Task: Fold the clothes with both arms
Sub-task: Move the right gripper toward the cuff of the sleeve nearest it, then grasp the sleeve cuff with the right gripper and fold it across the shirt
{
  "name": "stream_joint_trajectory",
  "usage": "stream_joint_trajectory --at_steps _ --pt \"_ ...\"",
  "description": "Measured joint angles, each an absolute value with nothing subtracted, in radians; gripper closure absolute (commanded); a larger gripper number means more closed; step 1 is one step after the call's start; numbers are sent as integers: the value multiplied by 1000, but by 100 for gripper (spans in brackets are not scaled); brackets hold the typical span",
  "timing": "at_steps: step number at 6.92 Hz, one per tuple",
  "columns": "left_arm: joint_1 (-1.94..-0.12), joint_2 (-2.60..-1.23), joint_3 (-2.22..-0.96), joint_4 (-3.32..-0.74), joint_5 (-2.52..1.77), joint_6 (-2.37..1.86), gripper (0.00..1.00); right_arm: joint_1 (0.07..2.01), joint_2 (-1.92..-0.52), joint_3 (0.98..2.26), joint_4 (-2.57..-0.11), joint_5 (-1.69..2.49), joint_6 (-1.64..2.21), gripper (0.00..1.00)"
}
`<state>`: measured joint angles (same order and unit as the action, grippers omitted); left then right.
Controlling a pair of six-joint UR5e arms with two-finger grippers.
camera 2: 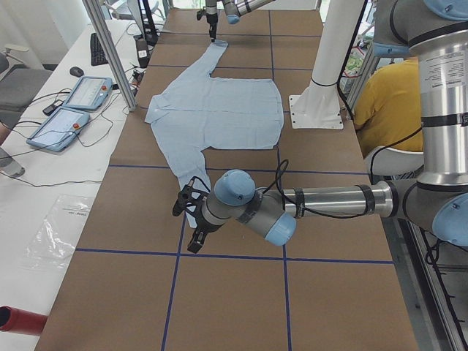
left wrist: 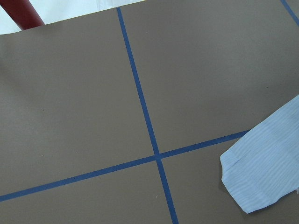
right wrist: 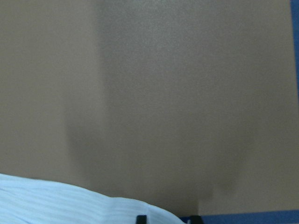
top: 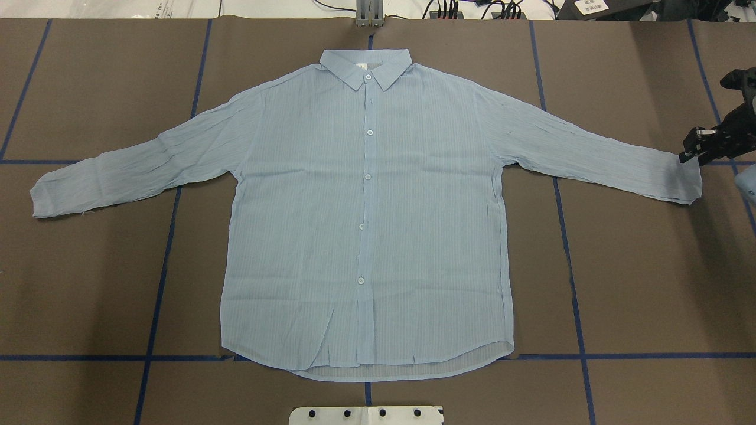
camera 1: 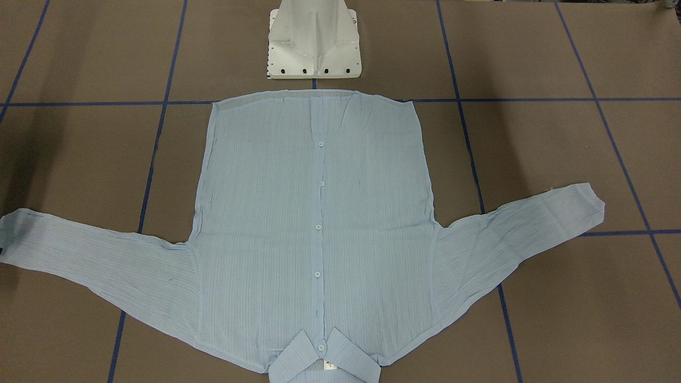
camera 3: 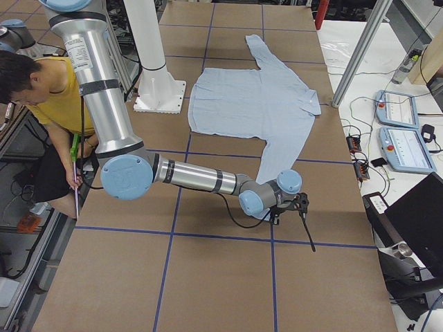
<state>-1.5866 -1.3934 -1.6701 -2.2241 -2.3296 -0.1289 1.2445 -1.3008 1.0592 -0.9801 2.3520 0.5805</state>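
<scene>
The light blue shirt (top: 366,212) lies flat and buttoned on the brown table, collar (top: 365,66) at the far side and both sleeves spread outward. My right gripper (top: 692,153) hangs low at the right sleeve's cuff (top: 679,177), at its outer edge. Its jaws look open, and the right wrist view shows the cuff edge (right wrist: 70,203) just below the camera. My left gripper (camera 2: 189,223) shows only in the exterior left view, high near the other cuff (left wrist: 261,172). I cannot tell whether it is open or shut.
The white pedestal base (camera 1: 314,45) stands at the shirt's hem side. Blue tape lines (top: 567,236) cross the table. A red cylinder (left wrist: 23,14) lies past the table's left end. A person in yellow (camera 3: 52,104) sits behind the robot. Tablets (camera 2: 69,110) lie on a side bench.
</scene>
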Motion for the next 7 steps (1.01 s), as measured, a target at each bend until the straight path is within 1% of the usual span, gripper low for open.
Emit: stream_joint_trajectory --at_steps 2,3,4,5,6,7 --pt "-1587 -1392 -1671 -2226 -2330 -130 0 1246 -1301 1067 -981 2367 584 100" --pt "-1587 -1391 -1672 -2226 -2331 -130 0 1252 -1300 1097 -980 2413 601 100" --pt "-1588 -1391 -1672 -2225 -2331 -130 0 1260 -1300 1153 -980 2472 662 100" --pt "-1588 -1391 -1672 -2225 -2332 -130 0 1248 -1299 1239 -979 2515 795 100" --pt "-1587 -1391 -1670 -2224 -2332 -131 0 1198 -1277 1329 -976 2527 990 100" --pt "-1587 -1391 -1669 -2223 -2340 -132 0 1129 -1220 1381 -977 2503 1182 100"
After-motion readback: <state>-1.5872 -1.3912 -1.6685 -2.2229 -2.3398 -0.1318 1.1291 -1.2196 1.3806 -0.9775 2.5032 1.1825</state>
